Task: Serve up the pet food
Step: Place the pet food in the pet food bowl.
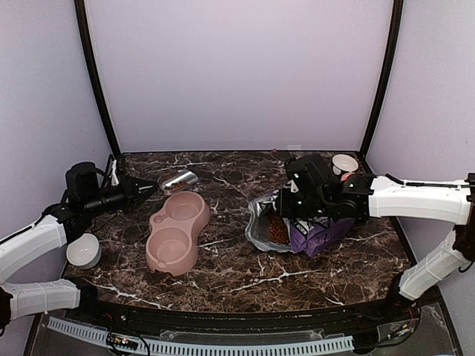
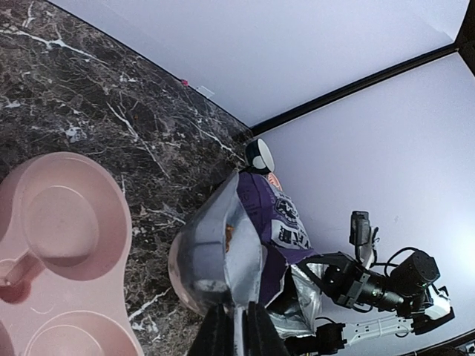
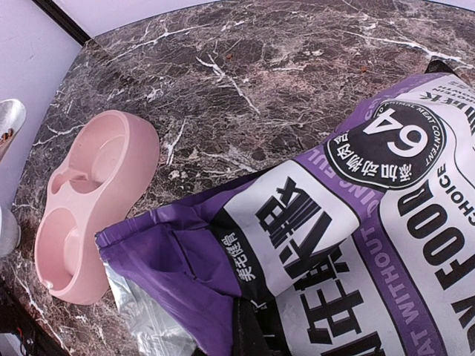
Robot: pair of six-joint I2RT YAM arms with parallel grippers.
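The pet food (image 1: 277,230) shows as a reddish-brown heap in the open mouth of the purple-and-white bag (image 1: 319,233), which lies at the right of the table. My right gripper (image 1: 291,202) is shut on the bag's upper edge. In the right wrist view a dark finger (image 3: 252,330) pinches the purple flap (image 3: 193,274). My left gripper (image 1: 148,185) is shut on the handle of a shiny metal scoop (image 1: 179,180), held above the table behind the pink double bowl (image 1: 177,230). In the left wrist view the scoop (image 2: 211,256) holds only a few pellets (image 2: 229,231).
A small white bowl (image 1: 83,251) sits at the left edge by my left arm. A white cup (image 1: 344,163) stands at the back right corner. Both wells of the pink bowl (image 2: 59,222) look bare. Purple walls close the back and sides.
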